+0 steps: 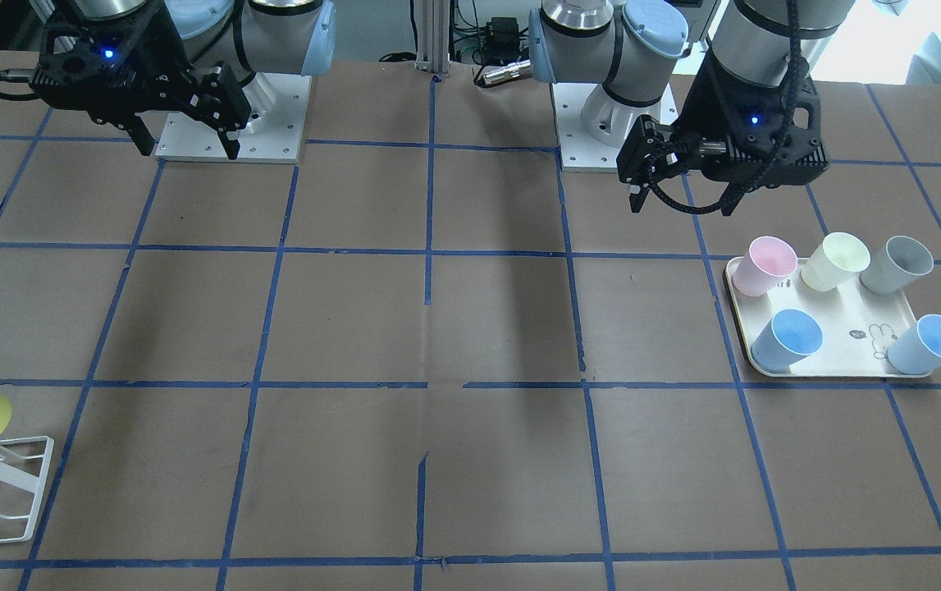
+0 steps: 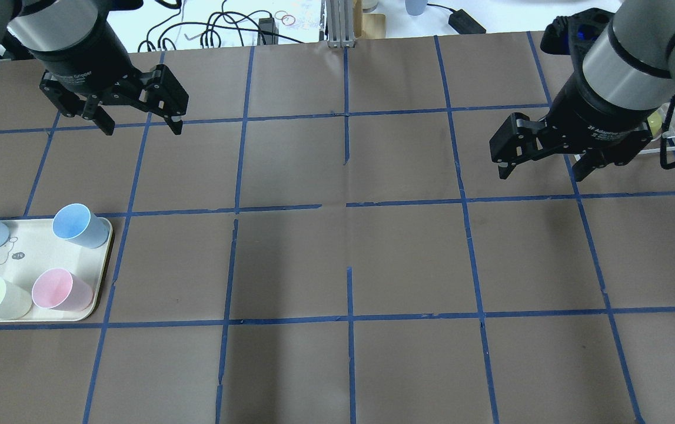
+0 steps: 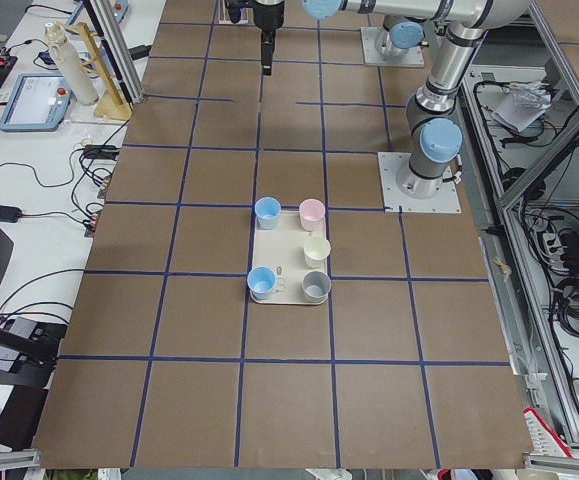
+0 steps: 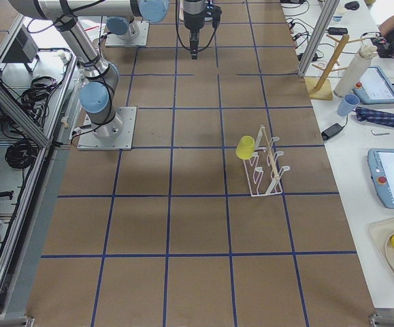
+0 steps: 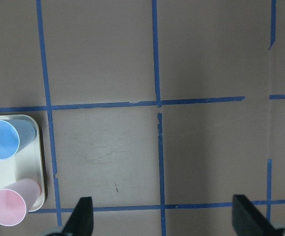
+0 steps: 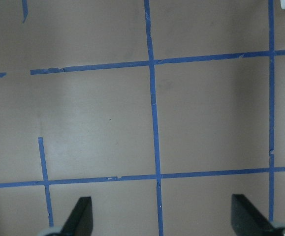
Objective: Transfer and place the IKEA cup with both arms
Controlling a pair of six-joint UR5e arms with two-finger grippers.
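Cups on tray: five; IKEA cup: one.

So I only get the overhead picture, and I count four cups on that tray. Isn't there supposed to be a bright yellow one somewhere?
Observer: Yes. The yellow cup sits tilted on a white wire rack at the table's other end, on the robot's right.
Visitor: And only four cups on the tray?
Observer: Five. A grey cup stands in a corner of the tray, beyond your picture's edge.
Visitor: Is anything touching the yellow one?
Observer: No. From the front, the right pincer hangs open, well apart from it.
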